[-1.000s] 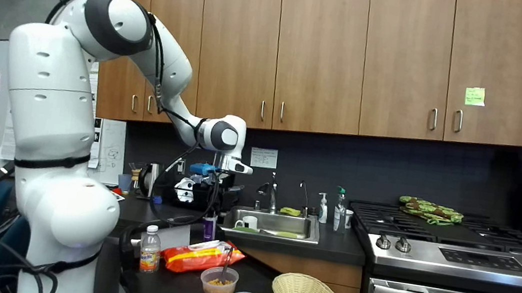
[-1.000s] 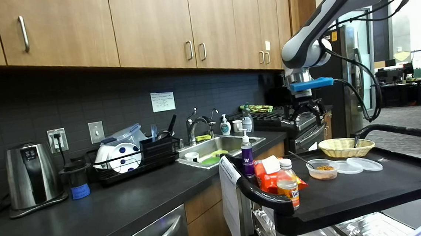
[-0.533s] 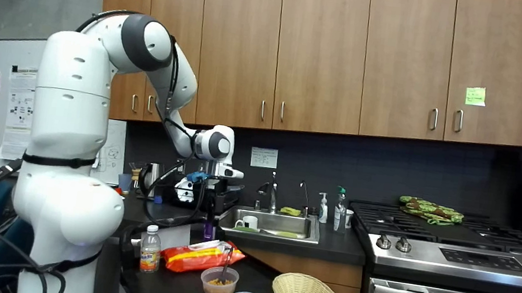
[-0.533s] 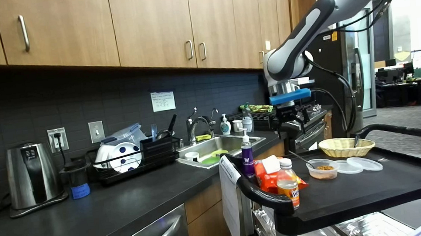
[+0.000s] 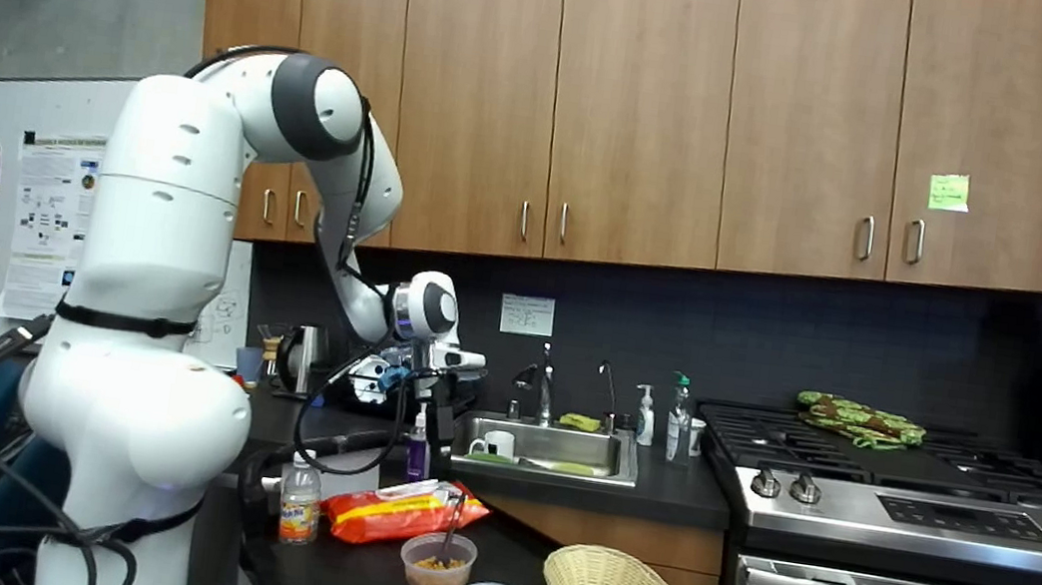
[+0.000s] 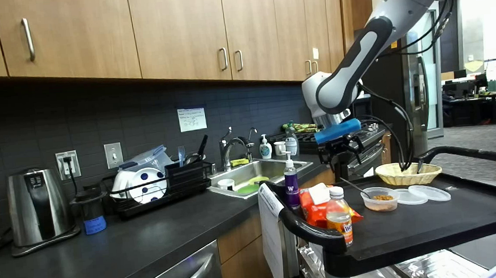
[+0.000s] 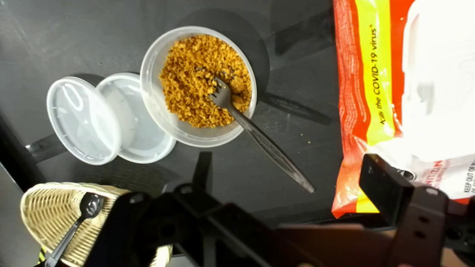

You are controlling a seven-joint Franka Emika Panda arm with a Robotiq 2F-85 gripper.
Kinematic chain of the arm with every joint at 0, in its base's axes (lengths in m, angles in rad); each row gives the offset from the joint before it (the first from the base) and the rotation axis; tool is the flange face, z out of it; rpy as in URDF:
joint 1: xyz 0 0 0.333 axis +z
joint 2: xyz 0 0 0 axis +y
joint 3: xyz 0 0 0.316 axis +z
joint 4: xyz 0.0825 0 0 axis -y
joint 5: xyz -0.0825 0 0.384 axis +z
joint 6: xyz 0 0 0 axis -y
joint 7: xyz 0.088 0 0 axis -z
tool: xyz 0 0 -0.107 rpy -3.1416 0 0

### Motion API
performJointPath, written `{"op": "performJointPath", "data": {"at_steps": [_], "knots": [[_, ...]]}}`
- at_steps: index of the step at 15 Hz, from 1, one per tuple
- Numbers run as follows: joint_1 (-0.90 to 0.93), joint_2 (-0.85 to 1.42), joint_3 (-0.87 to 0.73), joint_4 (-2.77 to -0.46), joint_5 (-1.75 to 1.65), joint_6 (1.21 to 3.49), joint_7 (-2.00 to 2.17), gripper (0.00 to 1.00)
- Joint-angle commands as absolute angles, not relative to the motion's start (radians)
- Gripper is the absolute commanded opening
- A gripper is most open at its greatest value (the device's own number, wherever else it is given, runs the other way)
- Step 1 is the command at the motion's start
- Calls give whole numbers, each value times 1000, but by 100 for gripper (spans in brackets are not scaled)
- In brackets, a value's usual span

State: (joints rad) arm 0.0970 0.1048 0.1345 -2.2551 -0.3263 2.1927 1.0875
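My gripper [image 7: 293,174] stands open above the black cart, nothing between its fingers. In the wrist view, a clear round tub [image 7: 163,122] of orange-brown crumbs [image 7: 189,85] lies beyond the jaws. A dark plastic fork [image 7: 267,142] leans in it, its handle over the rim, pointing at the gap between the fingers. Beside the tub are two overlapping translucent lids [image 7: 83,120]. The right finger [image 7: 386,189] overlaps the red and yellow wipes pack [image 7: 350,92] in this view; contact cannot be told. A wicker basket [image 7: 48,207] holding a black spoon [image 7: 91,205] is partly hidden by the gripper.
On the cart [image 6: 411,223] near the wipes stand a purple pump bottle [image 6: 291,184] and an orange-labelled bottle [image 6: 340,217]. Black handrails [image 6: 311,232] rise at its ends. The counter beyond carries a sink [image 6: 272,168], dish rack [image 6: 160,188] and kettle [image 6: 39,210].
The arm has swung away from the basket end, leftward and down in an exterior view, and the gripper has tilted. Its jaws stay open. Things on the cart have not moved.
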Motion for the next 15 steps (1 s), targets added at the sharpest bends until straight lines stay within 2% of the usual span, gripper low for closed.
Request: {"op": "performJointPath", "data": {"at_steps": [1, 7, 15], "knots": [[135, 150, 111, -2218, -386, 2175, 1170, 100], [168, 204, 91, -2178, -446, 2146, 1258, 100], [197, 272, 76, -2074, -446, 1996, 1317, 100]]}}
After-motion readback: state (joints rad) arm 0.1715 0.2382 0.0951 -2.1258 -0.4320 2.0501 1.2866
